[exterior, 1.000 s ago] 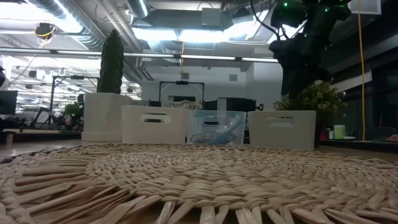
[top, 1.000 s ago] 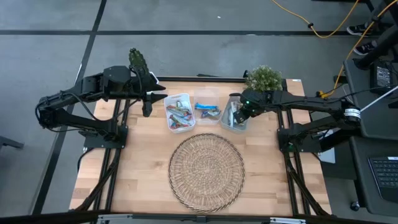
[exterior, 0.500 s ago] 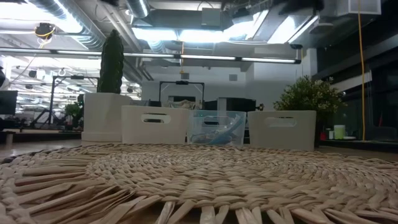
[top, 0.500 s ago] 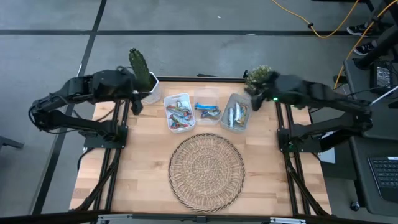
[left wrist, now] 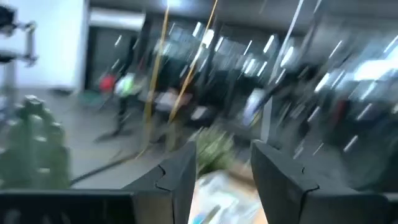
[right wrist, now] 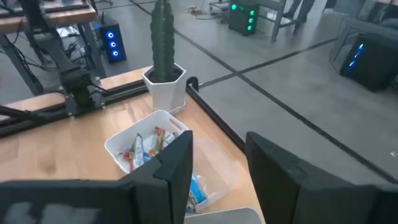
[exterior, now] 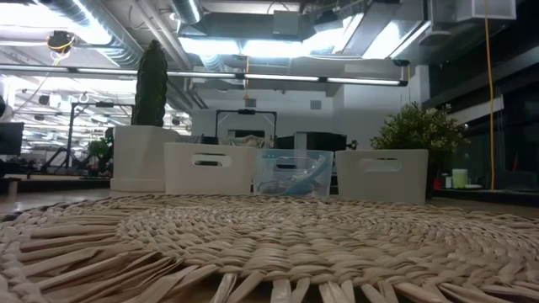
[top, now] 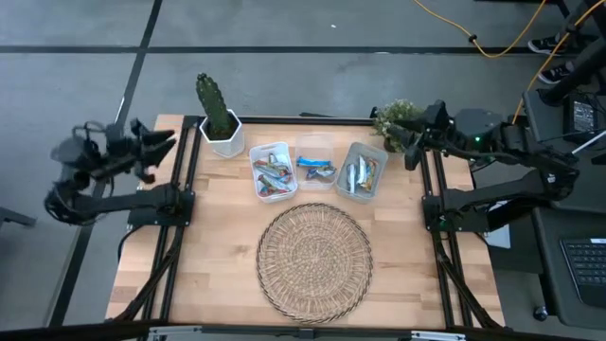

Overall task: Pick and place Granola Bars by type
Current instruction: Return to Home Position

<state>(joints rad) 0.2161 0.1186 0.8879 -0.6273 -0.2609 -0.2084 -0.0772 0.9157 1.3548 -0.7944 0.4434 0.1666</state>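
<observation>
The granola bars lie in three tubs near the table's far edge. The left white tub [top: 270, 171] [right wrist: 145, 145] holds orange-brown bars, the middle clear tub [top: 315, 163] [exterior: 291, 174] holds blue ones, and the right white tub [top: 362, 173] holds silvery ones. My left gripper [top: 163, 143] [left wrist: 222, 177] is open and stands off the table's left edge, touching nothing. My right gripper [top: 414, 154] [right wrist: 217, 168] is open by the far right corner, beside the right tub and clear of it.
A round woven mat [top: 314, 261] [exterior: 269, 244] covers the table's middle and near part. A cactus in a white pot [top: 219, 116] [right wrist: 164, 48] stands at the far left corner. A small leafy plant [top: 397, 116] [exterior: 421, 130] stands at the far right, beside my right gripper.
My right gripper has risen from over the right tub and drawn back toward the table's right edge, leaving the low view. My left gripper has pulled away from the cactus, past the table's left edge. The bars and tubs have stayed in place.
</observation>
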